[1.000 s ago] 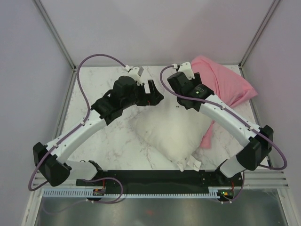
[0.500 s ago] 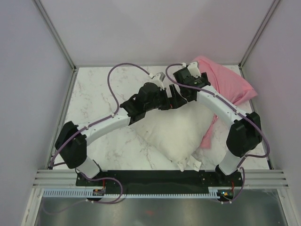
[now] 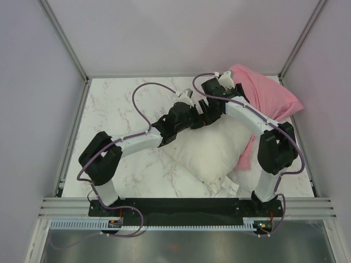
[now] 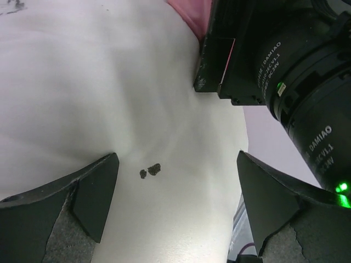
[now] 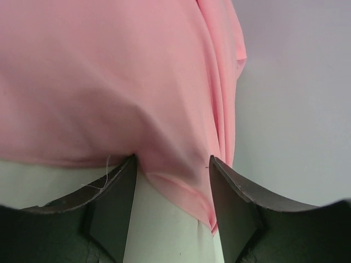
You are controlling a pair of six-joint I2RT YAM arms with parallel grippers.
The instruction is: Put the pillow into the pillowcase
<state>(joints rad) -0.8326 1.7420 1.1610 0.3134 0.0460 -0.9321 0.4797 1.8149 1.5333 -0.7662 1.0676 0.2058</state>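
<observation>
The white pillow (image 3: 211, 150) lies in the middle of the table, its far end against the pink pillowcase (image 3: 269, 98) at the back right. My left gripper (image 3: 207, 113) presses down on the pillow's far end. In the left wrist view the left gripper (image 4: 176, 156) is open, its jaws wide apart, with the pillow (image 4: 109, 93) filling the gap and a strip of the pillowcase (image 4: 189, 16) above. My right gripper (image 3: 222, 93) is at the pillowcase's mouth. In the right wrist view the right gripper (image 5: 173, 159) is open astride the pillowcase (image 5: 109, 82) hem, which lies over the pillow (image 5: 164, 224).
The marble table (image 3: 115, 115) is walled by grey panels, with metal posts (image 3: 66, 41) at the back corners. The right arm's dark wrist (image 4: 296, 82) hangs close beside my left gripper. A purple cable (image 3: 140, 101) loops over the left arm.
My left arm has swung right over the pillow until its gripper sits next to the right gripper. The right arm's elbow has folded inward. The pillow has shifted slightly toward the pillowcase.
</observation>
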